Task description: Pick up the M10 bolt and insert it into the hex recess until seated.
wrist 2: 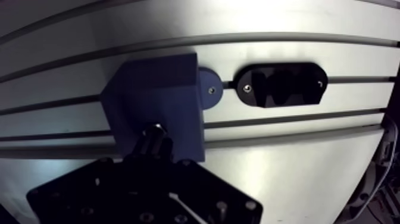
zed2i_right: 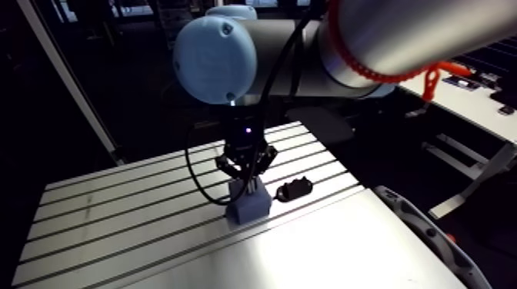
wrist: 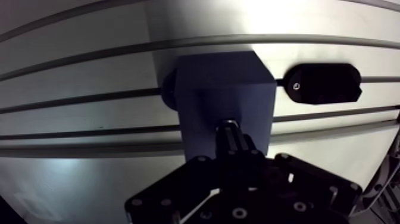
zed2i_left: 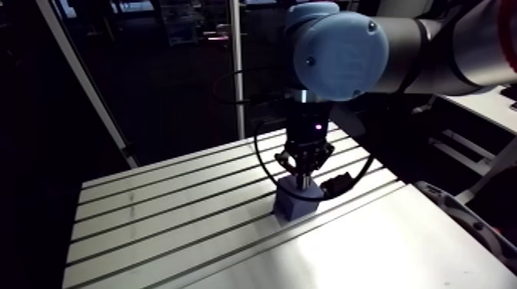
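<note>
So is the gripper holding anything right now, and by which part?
The bolt, pinched in the gripper over the blue block; the gripped part is hidden.

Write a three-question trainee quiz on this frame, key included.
1. True or false: the gripper hangs wide open, far off to one side of the blue block.
2. What lies on the table beside the block? A) a black oval plate; B) a red cup; C) a wrench.
3. Fill in: the bolt tip meets the block's ____ face.
Key: 1 false; 2 A; 3 top.
</note>
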Tool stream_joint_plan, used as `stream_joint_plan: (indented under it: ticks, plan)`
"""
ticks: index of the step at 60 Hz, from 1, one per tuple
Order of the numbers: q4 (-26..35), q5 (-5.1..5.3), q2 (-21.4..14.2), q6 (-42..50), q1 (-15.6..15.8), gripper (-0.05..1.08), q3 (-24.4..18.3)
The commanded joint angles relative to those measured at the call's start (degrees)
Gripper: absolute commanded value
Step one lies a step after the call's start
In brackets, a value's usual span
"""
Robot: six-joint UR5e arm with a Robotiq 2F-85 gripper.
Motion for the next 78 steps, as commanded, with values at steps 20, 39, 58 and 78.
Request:
stream_joint_plan:
  ticks: [20,39,58,78]
  plan:
    - [-0.04,-0.02,-0.06,0.0,-0.1,1.08,0.17]
    - [0.55,0.41,-1.58,0.0,0.42,1.08,-1.09]
    - [6.37,1.23,-5.99,-0.09,0.43,0.8,-4.21]
    - [8.93,0.51,-8.88,-0.01,1.97,0.0,-4.2]
